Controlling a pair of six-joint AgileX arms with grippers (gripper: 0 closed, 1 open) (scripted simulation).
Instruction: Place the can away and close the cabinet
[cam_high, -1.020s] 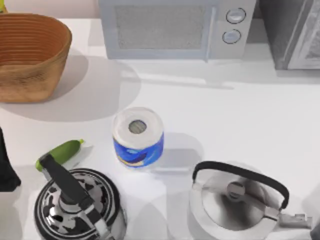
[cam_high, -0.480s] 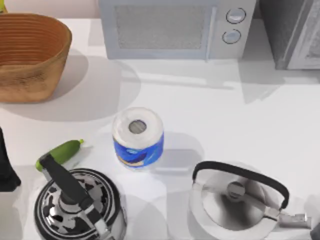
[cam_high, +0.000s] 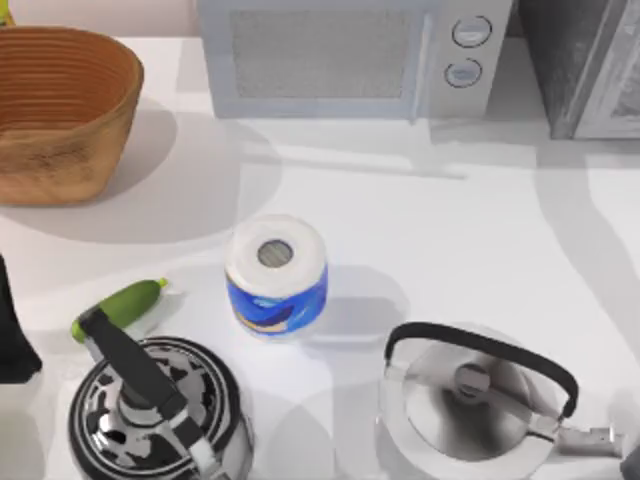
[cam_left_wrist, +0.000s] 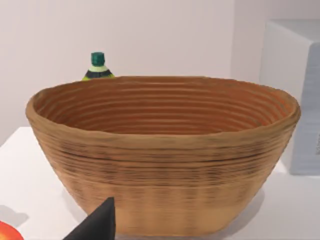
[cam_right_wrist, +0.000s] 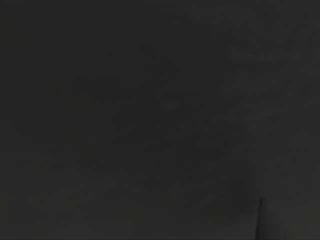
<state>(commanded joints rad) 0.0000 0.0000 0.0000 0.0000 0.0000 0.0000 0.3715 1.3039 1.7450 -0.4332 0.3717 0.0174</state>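
A rendered kitchen scene: a white desk (cam_high: 450, 230) carries a microwave (cam_high: 350, 55) against the back wall, two kettles (cam_high: 150, 410) (cam_high: 475, 405), a woven basket (cam_high: 60, 110), a paper roll (cam_high: 276, 272) and a green vegetable (cam_high: 120, 305).

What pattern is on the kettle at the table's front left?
Black-and-white blotches, like cowhide, on the kettle; top view shows it best.
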